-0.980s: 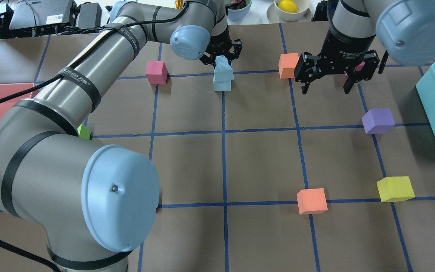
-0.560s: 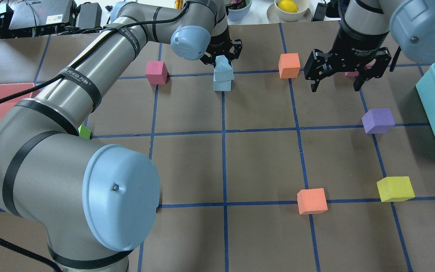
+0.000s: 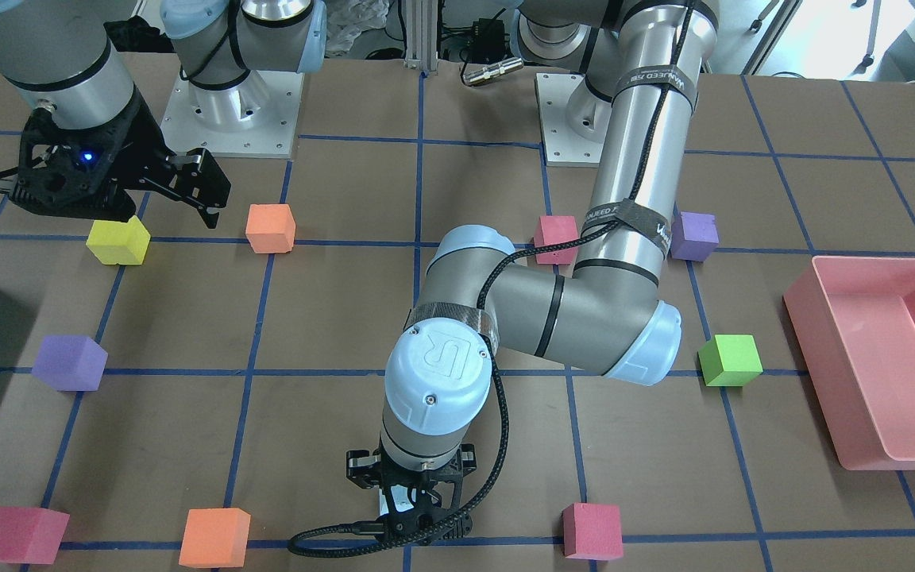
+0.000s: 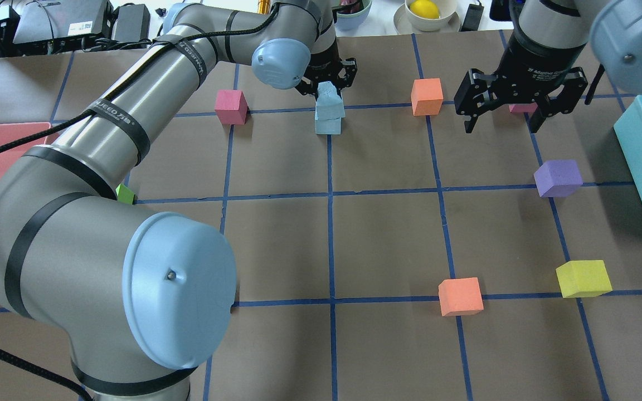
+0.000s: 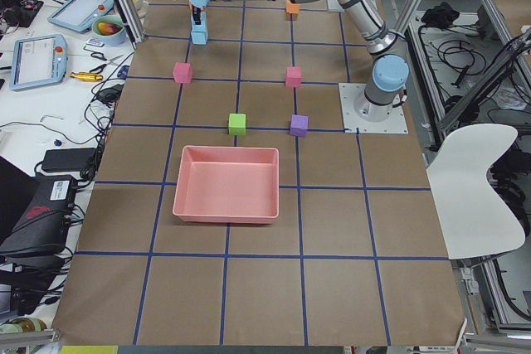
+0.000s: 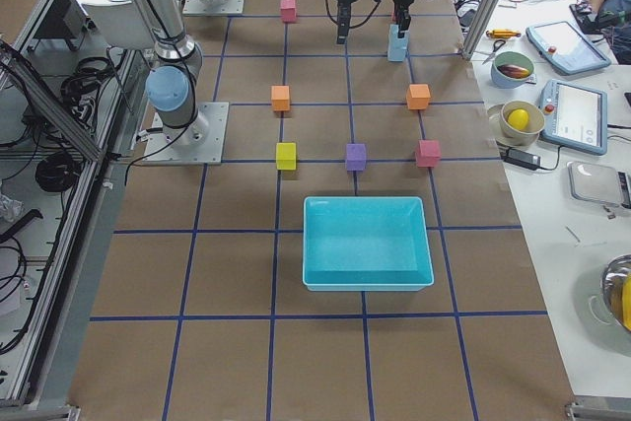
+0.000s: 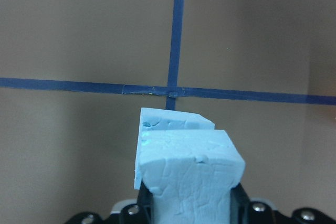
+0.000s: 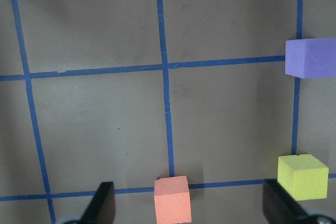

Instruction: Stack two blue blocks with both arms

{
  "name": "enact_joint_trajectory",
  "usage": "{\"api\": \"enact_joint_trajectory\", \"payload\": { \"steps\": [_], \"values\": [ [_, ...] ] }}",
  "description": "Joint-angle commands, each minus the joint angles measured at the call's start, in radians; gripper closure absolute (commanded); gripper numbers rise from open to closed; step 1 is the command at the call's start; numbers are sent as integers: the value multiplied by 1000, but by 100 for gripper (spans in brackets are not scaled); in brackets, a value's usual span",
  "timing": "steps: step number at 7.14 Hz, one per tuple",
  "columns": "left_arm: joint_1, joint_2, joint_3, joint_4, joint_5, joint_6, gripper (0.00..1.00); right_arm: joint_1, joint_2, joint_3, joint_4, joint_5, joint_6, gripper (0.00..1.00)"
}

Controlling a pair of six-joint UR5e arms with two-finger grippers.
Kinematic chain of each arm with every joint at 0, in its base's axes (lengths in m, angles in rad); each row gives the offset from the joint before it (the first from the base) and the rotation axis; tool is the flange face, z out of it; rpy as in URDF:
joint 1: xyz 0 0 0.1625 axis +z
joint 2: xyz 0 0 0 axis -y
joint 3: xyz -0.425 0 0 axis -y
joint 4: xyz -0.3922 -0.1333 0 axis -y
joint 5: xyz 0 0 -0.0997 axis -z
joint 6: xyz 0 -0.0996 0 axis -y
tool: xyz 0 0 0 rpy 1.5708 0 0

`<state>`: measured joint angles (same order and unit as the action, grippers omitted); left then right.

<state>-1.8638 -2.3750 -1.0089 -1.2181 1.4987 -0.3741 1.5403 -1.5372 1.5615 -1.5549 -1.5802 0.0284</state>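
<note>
Nearest the robot's base in the overhead view you have an orange cube (image 4: 460, 296) and a yellow cube (image 4: 583, 278), then a purple cube (image 4: 558, 178) a little further out. None of them matter here.

Your work is at the far side of the table, on a tape crossing. The upper blue block (image 4: 329, 97) sits over the lower blue block (image 4: 328, 125), and the left gripper (image 4: 327, 84) is clamped on the upper one's side faces. In the left wrist view the two look slightly out of line, with the lower one showing past the upper to the left. I can't quite tell whether the upper one already rests fully on it.

The right gripper (image 4: 501, 128) hangs off to the side near the far orange cube (image 4: 427, 96), jaws apart and empty.

These blocks are foam, so judge them light and soft. They will likely dent under a hard squeeze and may cling to a pad on release. Hold across flat opposite faces at mid-height, and I'd open slowly.
</note>
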Motion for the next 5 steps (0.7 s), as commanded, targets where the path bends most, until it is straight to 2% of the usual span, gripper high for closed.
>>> {"api": "enact_joint_trajectory", "payload": {
  "steps": [1, 5],
  "values": [
    [5, -3, 3, 2, -2, 1, 100, 0, -6, 0, -1, 2, 1, 0],
    [5, -20, 27, 2, 0, 0, 100, -2, -6, 0, 1, -3, 1, 0]
  ]
}}
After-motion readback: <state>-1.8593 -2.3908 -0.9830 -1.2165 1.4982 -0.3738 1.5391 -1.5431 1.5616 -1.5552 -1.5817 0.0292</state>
